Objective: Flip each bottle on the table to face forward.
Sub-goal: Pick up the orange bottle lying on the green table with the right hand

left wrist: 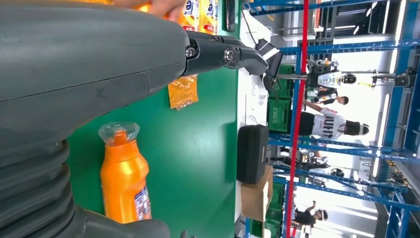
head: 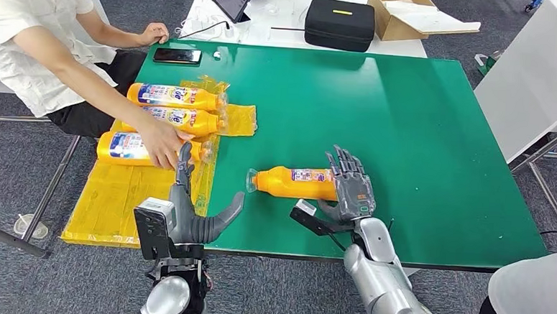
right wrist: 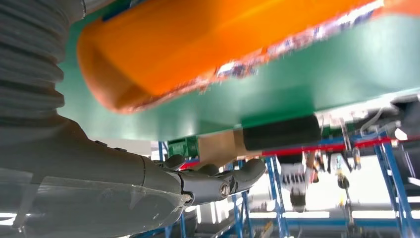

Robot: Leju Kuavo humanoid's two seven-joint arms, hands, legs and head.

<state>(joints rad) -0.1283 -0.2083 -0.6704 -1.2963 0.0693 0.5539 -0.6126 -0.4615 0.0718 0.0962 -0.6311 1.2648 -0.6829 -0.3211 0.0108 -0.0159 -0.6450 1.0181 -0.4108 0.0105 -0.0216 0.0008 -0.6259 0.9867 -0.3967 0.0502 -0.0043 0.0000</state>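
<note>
A smooth orange plastic bottle with a clear cap point(head: 289, 182) lies on its side on the flat green table point(head: 421, 136). The right hand point(head: 351, 189) is at its bottom end, fingers spread wide, holding nothing. The left hand point(head: 194, 209) is spread wide near the table's front edge, beside a crinkly yellow plastic sheet point(head: 122, 192) where a person's hand point(head: 163, 142) touches one of three more orange bottles point(head: 166, 120). Lots of bare green lies to the right.

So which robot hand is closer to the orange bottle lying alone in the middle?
Right. The right hand is at the lone orange bottle, fingers against its base end. The left hand is off beside its cap end, apart from it.
</note>
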